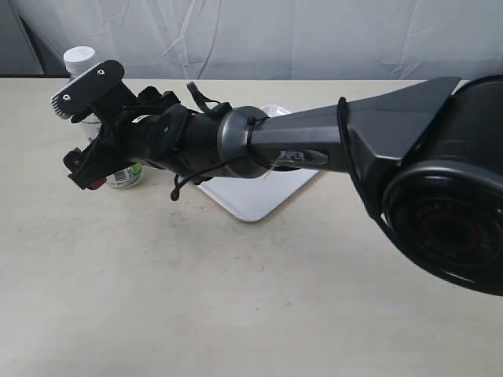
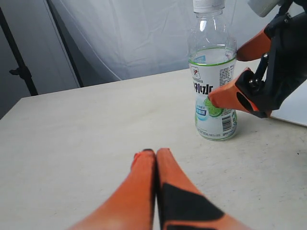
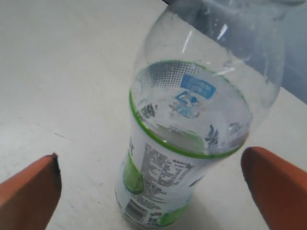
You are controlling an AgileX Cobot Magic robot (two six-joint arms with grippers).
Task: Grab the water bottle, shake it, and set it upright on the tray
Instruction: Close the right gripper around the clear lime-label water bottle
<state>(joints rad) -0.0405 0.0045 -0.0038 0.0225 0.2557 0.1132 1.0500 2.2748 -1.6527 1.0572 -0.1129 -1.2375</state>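
The water bottle stands upright on the beige table, clear with a white cap and a green-marked white label. My right gripper is open and straddles the bottle at label height, with a gap showing between each orange finger and the bottle. In the exterior view the right arm reaches across to the far left, where its gripper hides most of the bottle. The white tray lies flat under that arm. My left gripper is shut on nothing, raised well over the table in front of the bottle.
A white curtain hangs behind the table's far edge. A dark stand is off the table's far corner. The right arm's dark body fills the right side of the exterior view.
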